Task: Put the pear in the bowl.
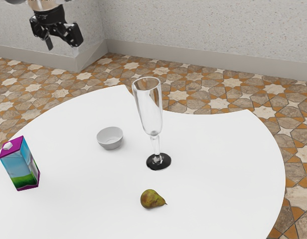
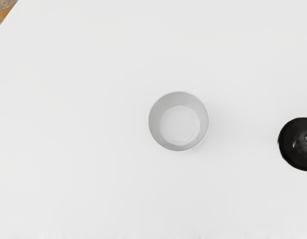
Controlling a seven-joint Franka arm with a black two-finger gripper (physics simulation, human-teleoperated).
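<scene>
1. Exterior view, clock read with 12 at its far side: pear (image 1: 151,199) lies on its side on the table (image 1: 218,164), stem end between 3 and 4 o'clock.
2. From pear: glass (image 1: 152,117) upright at 12, near; bowl (image 1: 110,138) at 11, farther; carton (image 1: 21,167) between 9 and 10, well apart.
3. Gripper (image 1: 62,45) at 11, beyond bowl, raised; fingers spread, nothing between them. Wrist view: bowl beneath the hand.
4. Step in hand, judged: approach to pear; grasp not made.
5. Next move: travel toward 5 o'clock, line the fingers up across the pear's body, lower, close gently. Then carry toward 11 and release over bowl.
6. Risk: tall glass probably tips if brushed; lift high or pass on its 9 o'clock side.
</scene>
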